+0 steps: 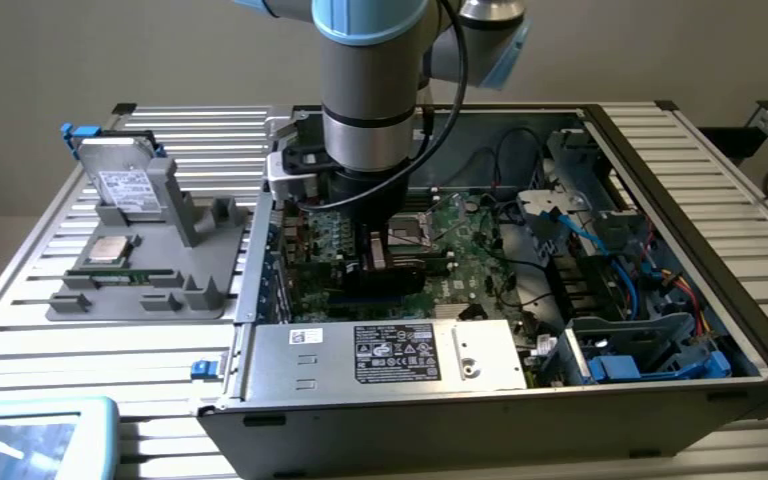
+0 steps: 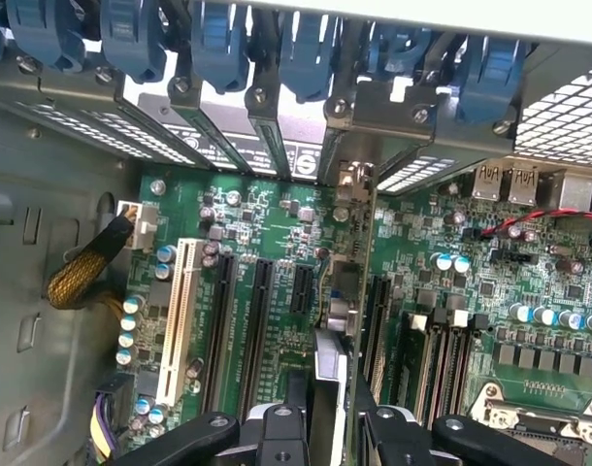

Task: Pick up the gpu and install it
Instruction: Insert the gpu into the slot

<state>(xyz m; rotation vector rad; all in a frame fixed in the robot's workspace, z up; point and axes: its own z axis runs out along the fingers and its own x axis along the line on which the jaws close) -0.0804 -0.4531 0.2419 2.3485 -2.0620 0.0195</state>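
**Claw state.** The claw (image 2: 332,427) is gripping the gpu (image 2: 337,320). Its two black fingers (image 2: 277,432) are pressing on opposite faces of the card, which is showing edge-on between them.

**Position of the gpu.** The gpu is sitting inside the computer case (image 1: 491,430), standing on its edge over the motherboard (image 2: 277,223). Its silver end bracket (image 2: 352,180) is pointing toward the case's rear wall and lining up with one of the bracket openings there, under the row of blue retaining clips (image 2: 218,39). The card is lying parallel to the long black expansion slots (image 2: 252,330) and the white slot (image 2: 180,320). Whether its lower edge is seated in a slot cannot be determined.

**Arm.** In the exterior view, the arm (image 1: 371,90) is reaching straight down through the open side of the computer case, with its wrist inside the case near the rear wall.

**Surroundings.** The computer case is resting on a slatted table (image 1: 11,330). A silver power supply (image 1: 384,355) is occupying the case's near edge. Outside the case, on the exterior view's left, a grey parts holder (image 1: 144,290) is carrying a hard drive (image 1: 128,185) standing upright, a processor chip (image 1: 111,250) and a narrow green memory stick (image 1: 124,275).
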